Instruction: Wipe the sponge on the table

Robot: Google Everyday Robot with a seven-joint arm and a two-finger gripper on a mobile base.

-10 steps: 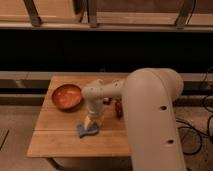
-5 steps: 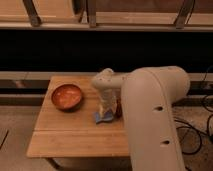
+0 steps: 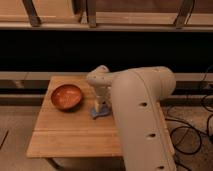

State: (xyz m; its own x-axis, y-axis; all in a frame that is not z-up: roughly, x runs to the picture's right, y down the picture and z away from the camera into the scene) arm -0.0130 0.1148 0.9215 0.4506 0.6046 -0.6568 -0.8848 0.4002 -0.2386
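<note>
The small light-blue sponge (image 3: 100,113) lies flat on the light wooden plank table (image 3: 70,135), near the middle of the top. My gripper (image 3: 99,105) comes down from the white arm straight onto the sponge and is shut on it, holding it against the wood. The large white arm covers the right part of the table.
A round orange-red bowl (image 3: 66,96) stands on the table's back left, a little left of the sponge. Black cables (image 3: 192,132) lie on the floor at the right. A dark shelf recess runs behind the table.
The gripper has dragged the sponge across the table, from nearer the front left toward the back and right; over the last half second it was still moving.
</note>
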